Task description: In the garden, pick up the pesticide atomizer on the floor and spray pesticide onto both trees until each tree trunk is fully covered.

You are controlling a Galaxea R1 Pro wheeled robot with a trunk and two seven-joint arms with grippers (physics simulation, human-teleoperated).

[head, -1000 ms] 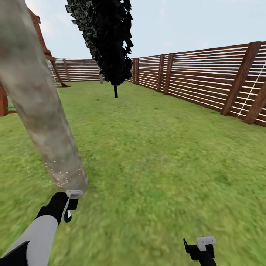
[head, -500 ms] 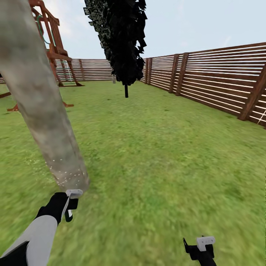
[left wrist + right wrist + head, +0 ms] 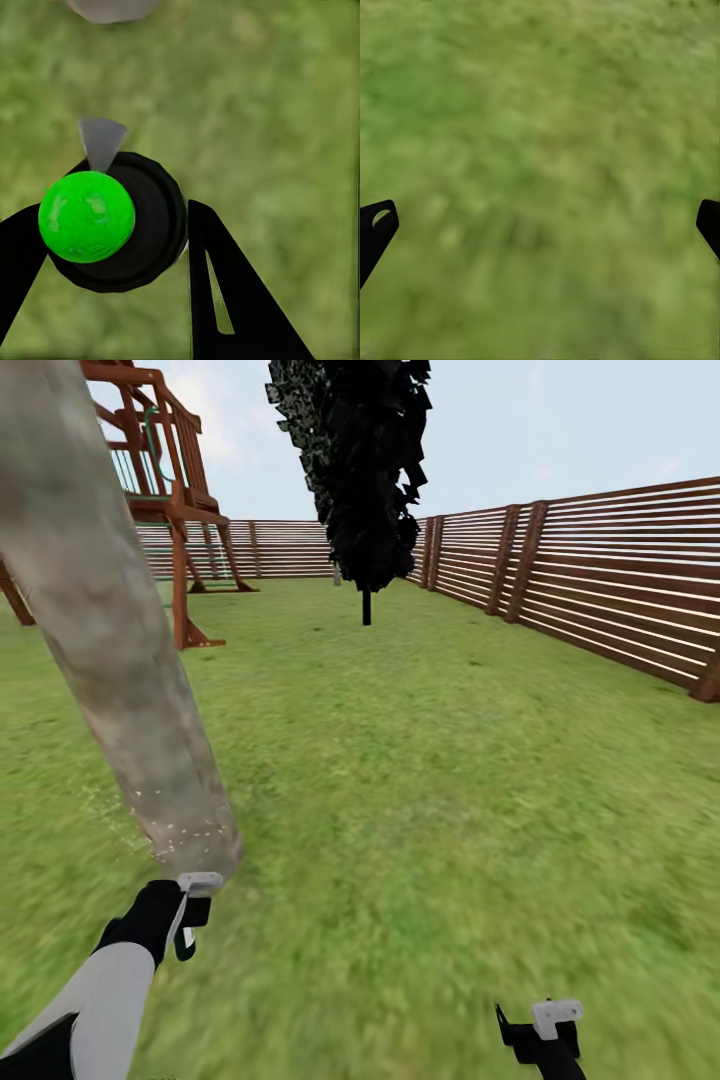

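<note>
A thick pale grey-brown tree trunk [image 3: 110,640] rises at the left of the head view, and its base [image 3: 112,7] shows in the left wrist view. Pale pesticide specks [image 3: 185,830] dot its lowest part. My left gripper [image 3: 186,922] hangs just in front of the trunk's foot. It [image 3: 116,221] is shut on the pesticide atomizer [image 3: 142,225], a black round body with a bright green ball top and a grey nozzle pointing at the trunk. My right gripper [image 3: 545,1040] is low at the right, open [image 3: 544,221] over bare grass.
Green lawn [image 3: 430,780] stretches ahead. A dark columnar tree [image 3: 365,470] stands in the middle distance. A brown slat fence [image 3: 600,590] runs along the right and back. A wooden play frame [image 3: 165,490] stands behind the trunk at the left.
The head view has swung left, so the fence and dark tree slid right and the play frame came into view. Both arms sit where they were in the picture.
</note>
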